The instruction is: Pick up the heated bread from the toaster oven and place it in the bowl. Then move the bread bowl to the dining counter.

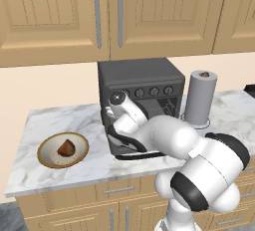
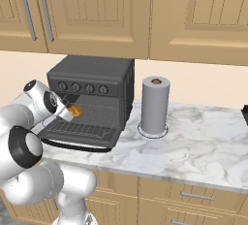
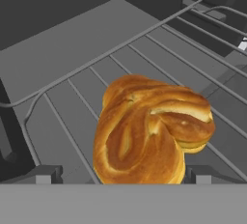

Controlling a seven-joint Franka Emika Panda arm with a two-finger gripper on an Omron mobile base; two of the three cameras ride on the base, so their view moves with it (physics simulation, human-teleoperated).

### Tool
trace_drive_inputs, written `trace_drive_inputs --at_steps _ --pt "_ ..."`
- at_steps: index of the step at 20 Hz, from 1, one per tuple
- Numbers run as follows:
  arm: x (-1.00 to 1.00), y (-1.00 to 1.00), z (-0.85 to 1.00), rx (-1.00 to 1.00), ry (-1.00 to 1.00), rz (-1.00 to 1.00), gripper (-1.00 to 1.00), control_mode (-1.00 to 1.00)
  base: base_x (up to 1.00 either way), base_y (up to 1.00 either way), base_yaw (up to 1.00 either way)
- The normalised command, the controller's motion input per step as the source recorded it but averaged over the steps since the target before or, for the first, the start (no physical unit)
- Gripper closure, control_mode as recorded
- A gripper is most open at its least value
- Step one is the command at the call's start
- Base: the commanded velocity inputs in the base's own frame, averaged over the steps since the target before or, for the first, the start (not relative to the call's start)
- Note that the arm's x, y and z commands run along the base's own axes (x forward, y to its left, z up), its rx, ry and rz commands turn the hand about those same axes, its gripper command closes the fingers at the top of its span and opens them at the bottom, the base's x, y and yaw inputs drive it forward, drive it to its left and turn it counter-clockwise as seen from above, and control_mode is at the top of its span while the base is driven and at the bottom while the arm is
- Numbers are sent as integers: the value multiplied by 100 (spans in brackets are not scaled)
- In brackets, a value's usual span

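Toaster oven: dark grey box on the marble worktop, door dropped open, wire rack exposed. Four knobs in a row across its front.

Heated bread: a knotted golden roll, lying on the rack inside the oven. From the right base view it shows as a small orange lump at the left of the oven mouth.

Hand: reached into the oven, fingers spread wide, one grey tip to either side of the bread. The bread sits between them; whether a tip touches it yet is hard to judge this close. Nothing is gripped.

Bowl: tan rim, pale inside, on the worktop well left of the oven. A dark brown chunk already lies in it.

Paper-towel roll: upright, just right of the oven, apart from the work.

Step in hand: the pick-up, at the point of closing. The bread is not yet lifted, the bowl not yet moved.

Next move calls for: closing the fingers squarely on the roll, then drawing it out and up without catching the rack wires or the open door, before swinging left to the bowl.
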Motion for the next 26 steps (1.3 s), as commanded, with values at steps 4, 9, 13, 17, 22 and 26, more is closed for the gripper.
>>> trace_drive_inputs --at_steps 4,9,13,17,22,26 --pt "2 -1 0 0 0 0 -100 -100 0 0 0" --pt "1 0 -1 0 0 0 -100 -100 0 0 0" --pt "0 -1 0 0 0 0 -100 -100 0 0 0" --pt "0 0 0 0 0 0 100 -100 0 0 0" --pt "0 0 0 0 0 0 100 -100 0 0 0" --pt "-1 0 0 0 0 0 100 -100 0 0 0"
